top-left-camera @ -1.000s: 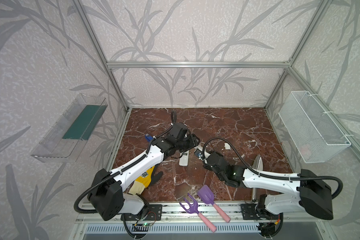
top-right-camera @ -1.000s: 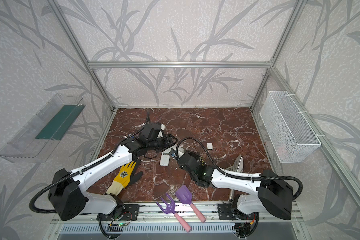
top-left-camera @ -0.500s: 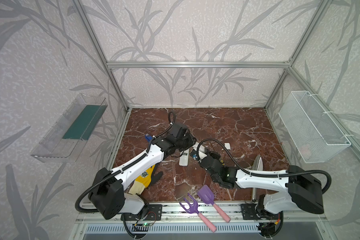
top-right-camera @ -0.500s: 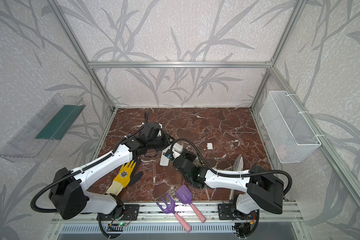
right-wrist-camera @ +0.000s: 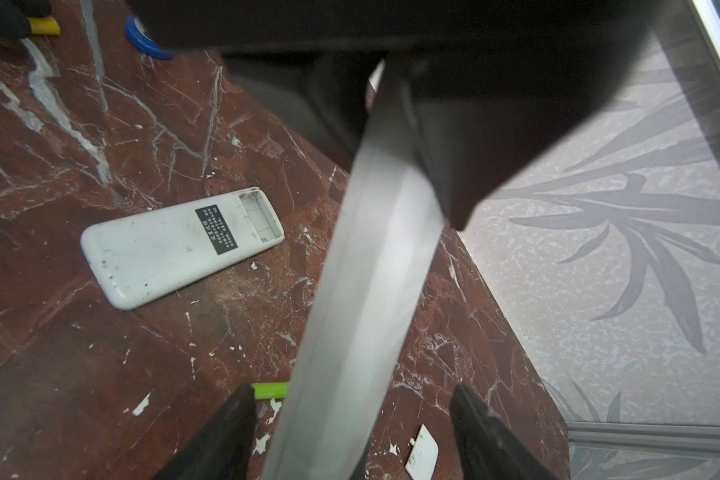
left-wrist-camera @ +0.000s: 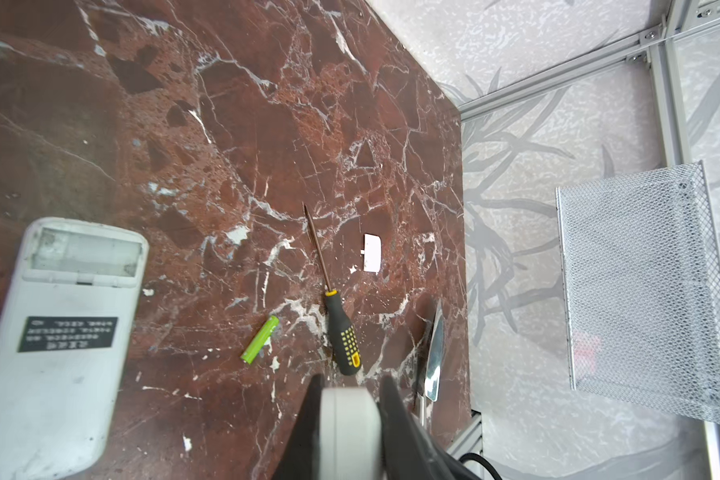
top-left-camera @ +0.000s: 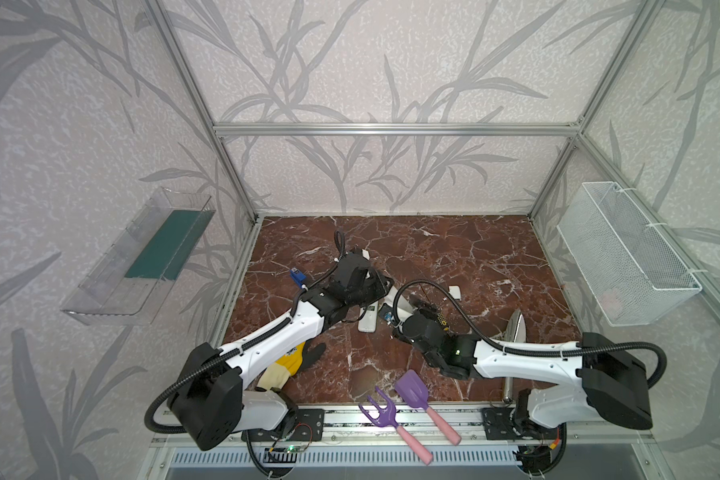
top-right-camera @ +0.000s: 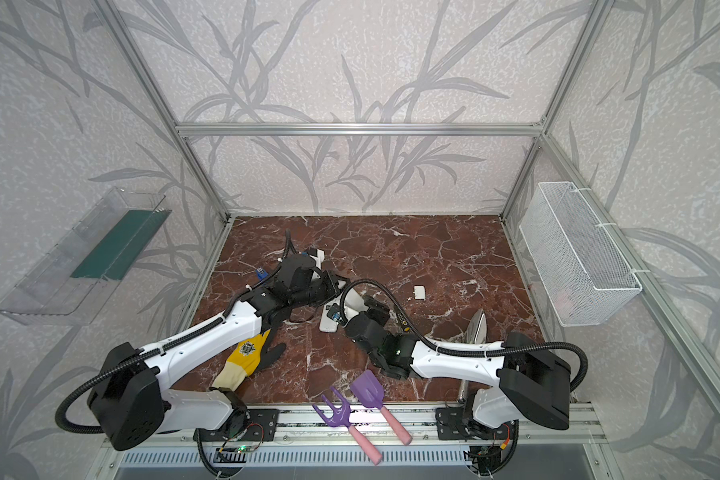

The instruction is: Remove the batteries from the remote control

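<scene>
Handing over: right end effector (right-wrist-camera: pixel 350 390) has just let go, fingers spread wide with clear gaps on both sides of the remote (right-wrist-camera: pixel 375 249), which runs between them. Meanwhile left end effector (left-wrist-camera: pixel 350 386) has just clamped onto the opposite end and now carries it alone, raised off the table (left-wrist-camera: pixel 267 124). One battery (left-wrist-camera: pixel 260 339) lies loose on the table near the screwdriver (left-wrist-camera: pixel 341 332), apart from both remotes; no more batteries in view. Lying flat, back up, the other remote (right-wrist-camera: pixel 175 245) has its bay open and empty; a cover (left-wrist-camera: pixel 372 253) sits further off. Held remote's bay isn't visible, so can't tell if anything is left inside. My read: right is freed to work that bay while left braces, so extraction looks like the next job.
</scene>
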You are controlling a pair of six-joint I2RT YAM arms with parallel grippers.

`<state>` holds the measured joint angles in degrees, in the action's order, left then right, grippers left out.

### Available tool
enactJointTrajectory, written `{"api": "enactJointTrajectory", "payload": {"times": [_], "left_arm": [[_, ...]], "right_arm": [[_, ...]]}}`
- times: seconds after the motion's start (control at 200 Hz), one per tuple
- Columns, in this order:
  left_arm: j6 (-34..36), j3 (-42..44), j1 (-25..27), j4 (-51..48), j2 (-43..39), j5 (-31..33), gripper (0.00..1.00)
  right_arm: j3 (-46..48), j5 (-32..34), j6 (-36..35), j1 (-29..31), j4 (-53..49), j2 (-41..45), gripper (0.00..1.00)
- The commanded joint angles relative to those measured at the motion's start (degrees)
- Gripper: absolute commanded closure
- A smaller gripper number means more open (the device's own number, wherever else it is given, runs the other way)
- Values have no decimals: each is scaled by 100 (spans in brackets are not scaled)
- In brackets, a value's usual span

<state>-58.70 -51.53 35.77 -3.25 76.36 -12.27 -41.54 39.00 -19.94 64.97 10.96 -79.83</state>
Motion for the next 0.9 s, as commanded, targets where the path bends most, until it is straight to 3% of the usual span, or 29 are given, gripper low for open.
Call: {"api": "enactJointTrajectory", "payload": {"times": [0.0, 0.1, 0.235, 0.365, 0.565, 0.635, 0.895], "left_arm": [[124, 277, -197, 618, -111, -26, 100], [164, 459, -310, 889, -135, -134, 100], [408, 767, -351, 1361, -272, -192, 100], [600, 1166, -352, 2007, -503, -297, 100], [752, 1854, -353, 3018, -943, -241, 100], [746, 2006, -357, 3321, -1047, -220, 100], [338, 2137, -370, 4153, -1063, -104, 100]], "right_arm": [[-184, -706, 690, -107, -517, 440, 17], [-82, -1474, 1253, -313, -918, 850, 11], [-108, -2405, 2282, -895, -1504, 1356, 10], [-279, -3315, 3459, -1532, -1938, 1473, 16], [-252, -4974, 5422, -2270, -1367, 1102, 25], [-227, -5488, 5777, -2388, -888, 888, 29], [-580, -6018, 6316, -2469, -277, 433, 33]]}}
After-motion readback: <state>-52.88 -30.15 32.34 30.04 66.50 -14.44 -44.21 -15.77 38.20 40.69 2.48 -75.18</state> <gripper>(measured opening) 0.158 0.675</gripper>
